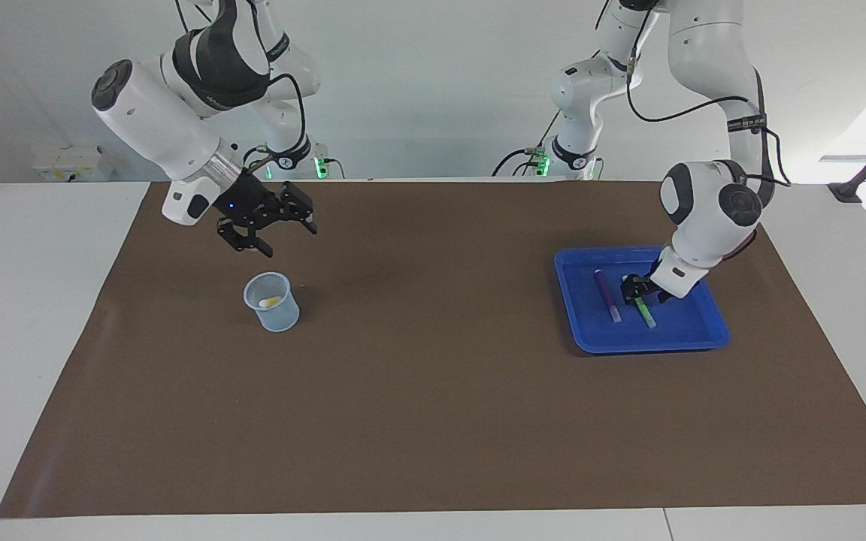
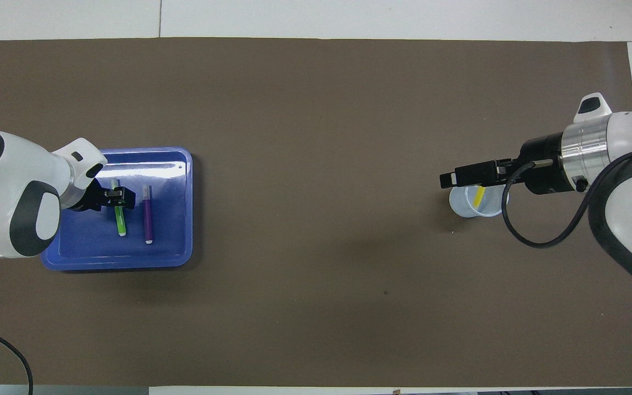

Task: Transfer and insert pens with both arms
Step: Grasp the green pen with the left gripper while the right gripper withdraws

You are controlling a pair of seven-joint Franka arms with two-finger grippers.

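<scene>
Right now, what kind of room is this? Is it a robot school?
Probably a robot lab, set up for practice. Two big white arms stand at a white table under a brown mat, with only a blue tray of pens and a small plastic cup. The walls are bare and cables hang loose.

Even bright light, tray (image 2: 146, 167) glare

The setting is presenting as a robotics laboratory. Two white jointed arms (image 1: 177, 128) are operating over a white table (image 1: 27, 300) that is carrying a brown mat (image 1: 433, 413). Smaller arm bases with green lights (image 1: 320, 167) are standing against a bare white wall (image 1: 433, 75).
</scene>
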